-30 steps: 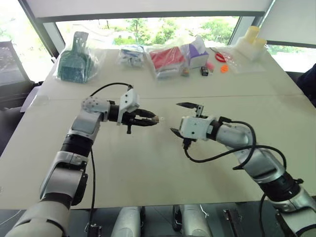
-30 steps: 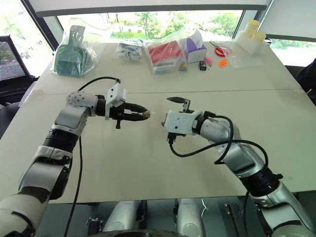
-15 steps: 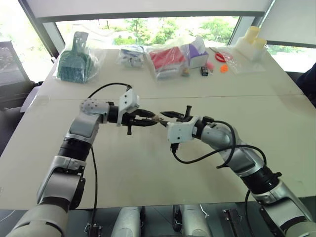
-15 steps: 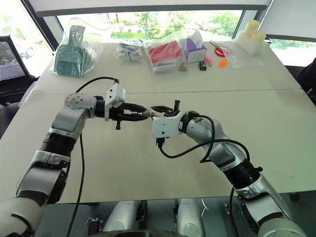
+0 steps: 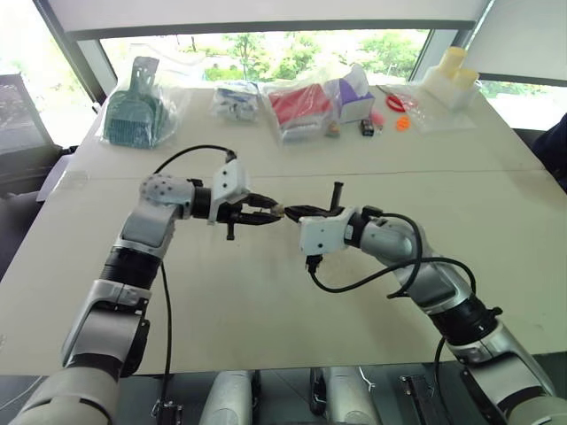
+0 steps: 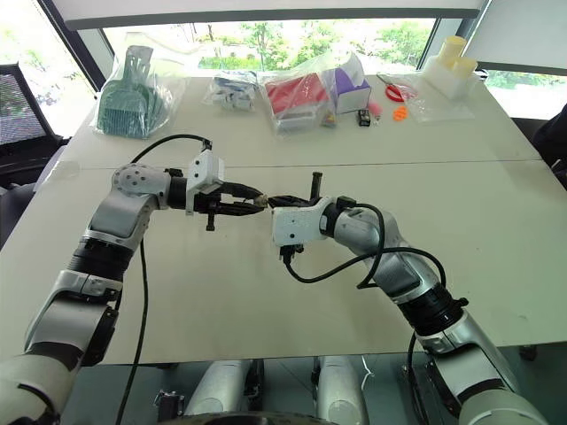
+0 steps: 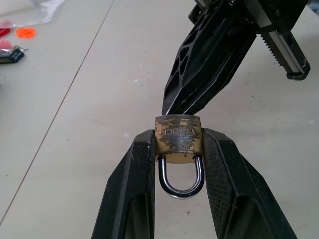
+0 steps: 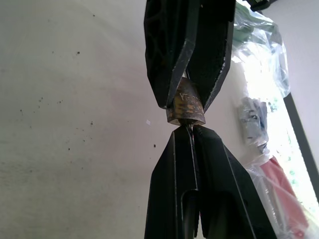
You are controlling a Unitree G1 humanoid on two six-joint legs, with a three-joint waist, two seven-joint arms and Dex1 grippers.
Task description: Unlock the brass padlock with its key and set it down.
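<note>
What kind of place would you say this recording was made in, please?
Probably an office or lab set up for testing: a plain white table by big windows with trees outside, bagged goods lined up along its far edge, and an office chair.

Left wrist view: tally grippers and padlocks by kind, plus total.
Grippers: 2 (left gripper, right gripper)
Brass padlock: 1
Total: 3
</note>
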